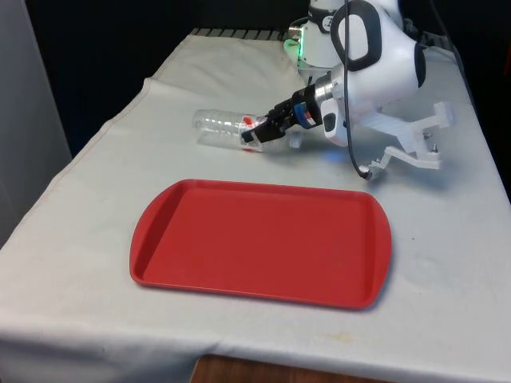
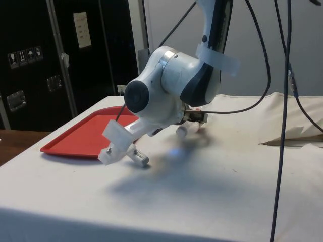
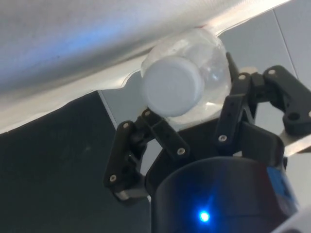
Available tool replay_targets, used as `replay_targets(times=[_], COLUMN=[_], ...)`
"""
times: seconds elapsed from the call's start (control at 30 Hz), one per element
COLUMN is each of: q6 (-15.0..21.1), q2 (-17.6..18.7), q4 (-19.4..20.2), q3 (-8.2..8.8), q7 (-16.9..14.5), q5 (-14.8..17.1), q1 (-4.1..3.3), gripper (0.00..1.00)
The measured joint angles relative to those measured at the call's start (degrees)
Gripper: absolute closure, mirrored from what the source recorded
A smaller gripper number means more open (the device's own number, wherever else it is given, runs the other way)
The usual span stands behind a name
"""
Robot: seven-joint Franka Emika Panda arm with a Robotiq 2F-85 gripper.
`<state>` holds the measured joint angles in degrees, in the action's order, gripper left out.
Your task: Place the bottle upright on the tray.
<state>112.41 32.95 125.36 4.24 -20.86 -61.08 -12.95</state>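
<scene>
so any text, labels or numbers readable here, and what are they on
None can be read.
Bottle, lying on its side on the cloth: a red patch near the gripper, no letters legible.
Cap: plain white, no print.
Tray: plain red.
Dark cabinets in the side view: a pale label and small symbol stickers, too small to read.

Clear plastic bottle (image 1: 219, 126) with white cap (image 3: 172, 88), on its side on the cloth, neck end between the fingers of the gripper (image 1: 257, 136). Red tray (image 1: 261, 242), flat, bare, near the gripper's fingertips, apart from them.
</scene>
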Motion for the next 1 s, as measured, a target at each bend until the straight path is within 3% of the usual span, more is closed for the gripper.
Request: replay_targets(times=[0.17,0.4,1.0], q6=[-0.74,-1.49,-2.12], q2=[-0.06,-0.17,-0.17], q4=[-0.11,-0.29,-0.69], q3=[-0.23,-0.40,-0.40], q7=[0.06,0.06,0.00], q5=[0.00,0.00,0.00], q1=[0.00,0.00,0.06], gripper=[0.58,0.66,0.67])
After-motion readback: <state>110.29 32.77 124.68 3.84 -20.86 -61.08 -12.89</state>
